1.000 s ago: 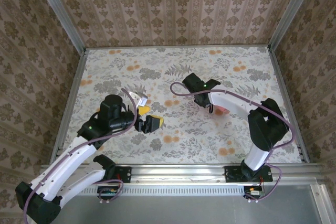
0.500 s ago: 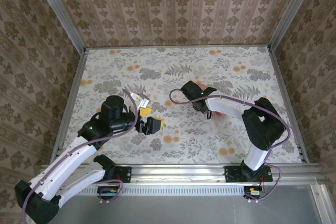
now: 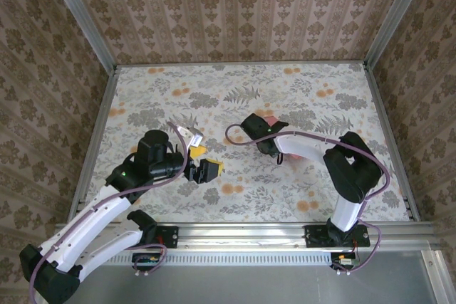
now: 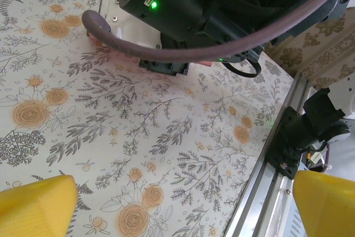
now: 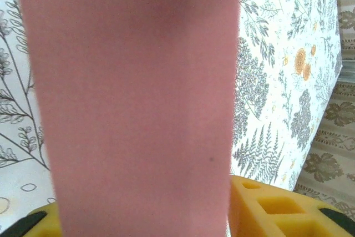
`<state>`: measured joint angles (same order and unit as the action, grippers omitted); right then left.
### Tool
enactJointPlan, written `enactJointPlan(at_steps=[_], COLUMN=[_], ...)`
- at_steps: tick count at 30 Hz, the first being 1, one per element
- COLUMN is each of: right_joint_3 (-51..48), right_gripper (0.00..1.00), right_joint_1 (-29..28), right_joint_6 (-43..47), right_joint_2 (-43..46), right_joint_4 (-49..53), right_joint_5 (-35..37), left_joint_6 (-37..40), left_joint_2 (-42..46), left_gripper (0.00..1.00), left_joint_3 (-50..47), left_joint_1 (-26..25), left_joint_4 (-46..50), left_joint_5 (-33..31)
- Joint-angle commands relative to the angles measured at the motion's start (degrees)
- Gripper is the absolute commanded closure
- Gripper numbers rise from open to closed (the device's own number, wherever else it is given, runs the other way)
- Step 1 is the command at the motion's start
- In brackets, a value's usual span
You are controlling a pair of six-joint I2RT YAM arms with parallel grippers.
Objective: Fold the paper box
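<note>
1. Well, I judged the step in hand to be working one panel of the paper box (image 5: 133, 98), a thin pink cardboard piece. The fold looked begun rather than finished.
2. In the right wrist view its plain pink face stood across the middle of the frame, from the top edge to the bottom. In the overhead view it sat just right of centre on the flower-printed table (image 3: 299, 90), mostly hidden under the right wrist.
3. The right gripper (image 5: 150, 201) showed a yellow finger in each bottom corner of its own view, one on either side of the pink panel. The jaws stood partly apart, and I could not tell whether they pinched the card or merely flanked it.
4. The left gripper (image 4: 183, 192) was spread as wide as it goes and carried nothing, with only bare table between its yellow fingers. In the overhead view it hung left of centre, well apart from the box.
5. As I saw it, the next move called for the right jaws to open and let go of the panel, then press it over along its crease. The left arm would need to come across to steady the card, since thin card could slide or spring back.
6. I could read no brand, label or writing anywhere. The pink face was blank, and the only mark was a small green light (image 4: 153, 4) on the right arm's black housing.
</note>
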<state>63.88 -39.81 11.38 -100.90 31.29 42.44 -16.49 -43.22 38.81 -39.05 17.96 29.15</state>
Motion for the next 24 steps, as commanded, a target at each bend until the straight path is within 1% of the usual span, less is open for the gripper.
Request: enactJointPlan(at_steps=[1,7,24], right_joint_3=[-0.84,-0.95,-1.81], right_gripper=[0.48,0.42,0.35], right_joint_1=[-1.09,-2.50,-5.23], right_joint_6=[-1.99,-3.58,-7.84], right_joint_2=[-1.62,-2.75,-4.65], right_joint_4=[-0.18,-0.18,-0.17], right_joint_5=[-0.86,-1.12,-2.92], left_joint_6=[0.06,0.01,0.07], left_joint_2=[0.34,0.33,0.33], left_gripper=[0.00,0.00,0.00], left_joint_3=[-0.05,-0.05,-0.01], left_joint_1=[-0.43,-0.63,-1.64], left_joint_4=[0.25,0.31,0.91], left_joint_5=[-0.24,-0.45,-1.59])
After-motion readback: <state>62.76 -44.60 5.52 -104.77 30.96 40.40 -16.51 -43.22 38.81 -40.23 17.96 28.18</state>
